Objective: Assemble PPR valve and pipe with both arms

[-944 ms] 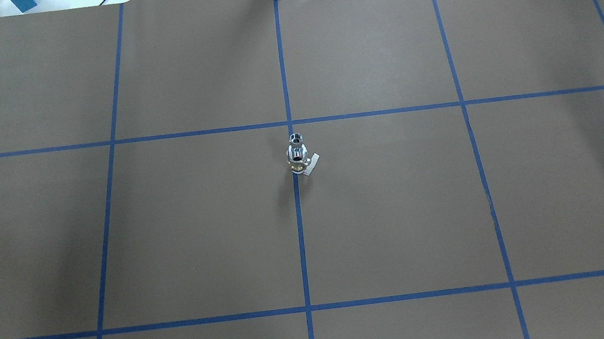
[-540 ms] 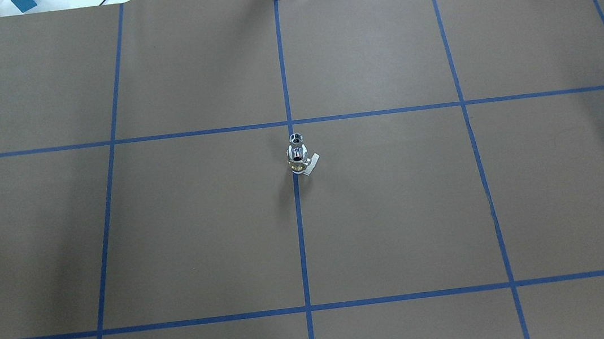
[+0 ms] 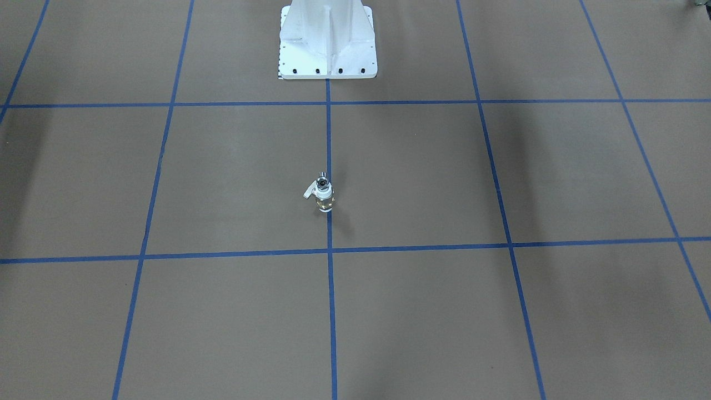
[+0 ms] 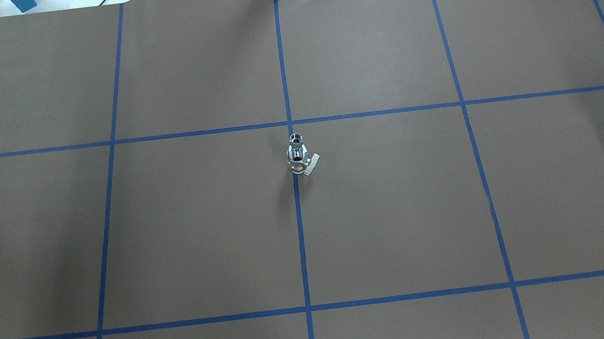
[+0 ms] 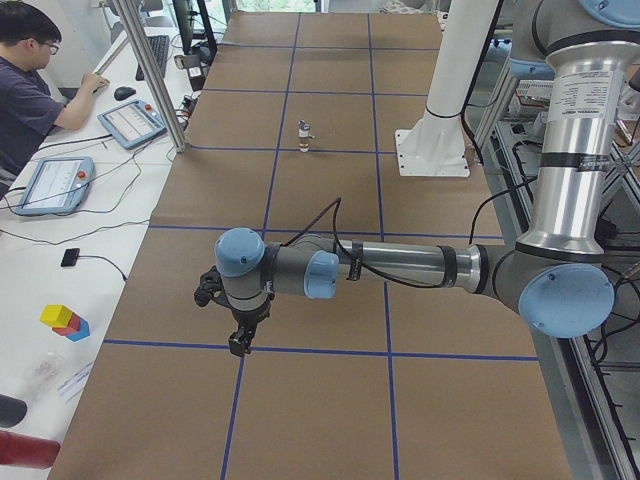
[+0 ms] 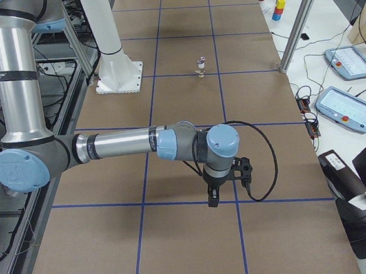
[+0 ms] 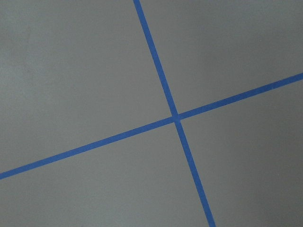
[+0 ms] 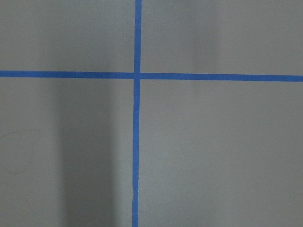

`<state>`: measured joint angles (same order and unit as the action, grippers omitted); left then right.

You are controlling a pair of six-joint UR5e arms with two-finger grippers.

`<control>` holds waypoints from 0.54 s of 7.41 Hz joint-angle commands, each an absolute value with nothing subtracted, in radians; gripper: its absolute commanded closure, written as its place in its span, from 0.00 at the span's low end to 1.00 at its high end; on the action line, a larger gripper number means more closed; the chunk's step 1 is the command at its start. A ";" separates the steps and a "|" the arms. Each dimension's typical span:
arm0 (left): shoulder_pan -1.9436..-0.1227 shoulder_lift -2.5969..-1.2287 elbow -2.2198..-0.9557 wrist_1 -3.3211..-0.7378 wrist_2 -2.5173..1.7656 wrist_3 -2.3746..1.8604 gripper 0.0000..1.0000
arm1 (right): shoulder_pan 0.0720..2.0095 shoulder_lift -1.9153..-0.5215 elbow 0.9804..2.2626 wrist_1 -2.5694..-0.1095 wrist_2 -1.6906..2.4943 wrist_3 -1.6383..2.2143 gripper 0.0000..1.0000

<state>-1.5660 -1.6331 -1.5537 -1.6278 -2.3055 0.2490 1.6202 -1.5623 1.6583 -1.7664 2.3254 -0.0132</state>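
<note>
Nothing has shifted: the valve (image 4: pixel 299 163) stands at the middle of the worktop (image 4: pixel 397 210), the pipe (image 4: pixel 295 138) seemingly seated on top, while the left gripper (image 5: pixel 239 345) and right gripper (image 6: pixel 212 200) hang toward opposite ends, both empty, open or shut impossible to tell, so the job is likely finished.

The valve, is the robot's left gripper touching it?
Apart. The exterior left view shows the left gripper near the camera, with a wide stretch of table between it and the valve standing far off.

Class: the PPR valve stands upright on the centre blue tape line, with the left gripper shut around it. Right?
Not quite. The PPR valve stands upright on the blue tape line, but nothing holds it: the overhead exterior view shows it alone, and the left gripper hangs far off.
</note>
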 commanded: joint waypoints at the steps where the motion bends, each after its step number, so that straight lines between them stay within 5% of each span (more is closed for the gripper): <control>1: -1.565 -1.635 -1.554 -1.628 -2.306 0.249 0.00 | 1.620 -1.563 1.661 -1.735 2.327 -0.002 0.00; 4: -1.565 -1.638 -1.555 -1.628 -2.306 0.250 0.00 | 1.620 -1.578 1.641 -1.603 2.399 -0.002 0.00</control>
